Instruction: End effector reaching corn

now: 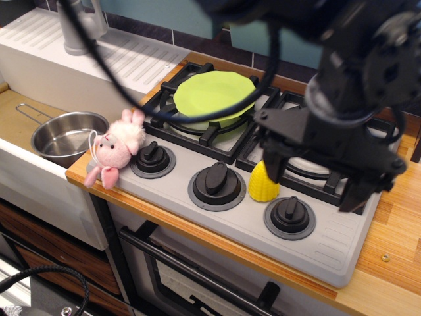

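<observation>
Along the front of the grey stove (329, 247), three round black knobs sit in a row, and the corn (263, 183), a ridged yellow dome, stands between the middle knob (216, 180) and the right knob (289, 212). Above it hangs the end effector (316, 178), blurred matte black, its two flat fingers spread apart with nothing between them, the left finger touching or just over the corn. Leftward, a fluffy pink plush bunny (116, 146) lies at the stove's corner beside a shiny steel pot (66, 137). Farther back, a smooth lime-green plate (214, 97) rests on the black grate.

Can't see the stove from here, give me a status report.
Gripper open, just right of the corn, not gripping. Corn upright between two knobs. Nothing in the way.
</observation>
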Tool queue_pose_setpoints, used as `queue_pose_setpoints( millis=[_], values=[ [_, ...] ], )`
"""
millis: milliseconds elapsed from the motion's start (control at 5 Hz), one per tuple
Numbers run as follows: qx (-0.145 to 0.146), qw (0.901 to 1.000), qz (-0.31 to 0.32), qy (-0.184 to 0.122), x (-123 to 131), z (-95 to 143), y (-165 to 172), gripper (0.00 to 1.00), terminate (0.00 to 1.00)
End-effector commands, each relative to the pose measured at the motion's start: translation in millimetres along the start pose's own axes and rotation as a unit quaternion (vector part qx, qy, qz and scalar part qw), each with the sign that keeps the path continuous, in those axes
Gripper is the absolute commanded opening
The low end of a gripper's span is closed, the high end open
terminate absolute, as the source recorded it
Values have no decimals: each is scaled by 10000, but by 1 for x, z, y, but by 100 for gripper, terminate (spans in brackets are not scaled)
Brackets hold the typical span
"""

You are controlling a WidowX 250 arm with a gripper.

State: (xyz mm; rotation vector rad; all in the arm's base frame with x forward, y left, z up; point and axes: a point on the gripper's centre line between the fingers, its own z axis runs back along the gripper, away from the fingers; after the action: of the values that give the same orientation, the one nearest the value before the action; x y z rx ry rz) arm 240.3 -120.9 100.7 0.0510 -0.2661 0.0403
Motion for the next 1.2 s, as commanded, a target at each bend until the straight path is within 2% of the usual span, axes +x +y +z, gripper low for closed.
queue_pose_setpoints(
  millis=[0,400,800,1000],
  values=[
    [-152,9994,-41,-310,24,-5,5,100,0],
    [-86,9981,-287,-543,25,-20,23,100,0],
    [-55,9979,-242,-594,24,-18,27,100,0],
    [64,9975,-243,-656,34,-16,34,100,0]
  ],
)
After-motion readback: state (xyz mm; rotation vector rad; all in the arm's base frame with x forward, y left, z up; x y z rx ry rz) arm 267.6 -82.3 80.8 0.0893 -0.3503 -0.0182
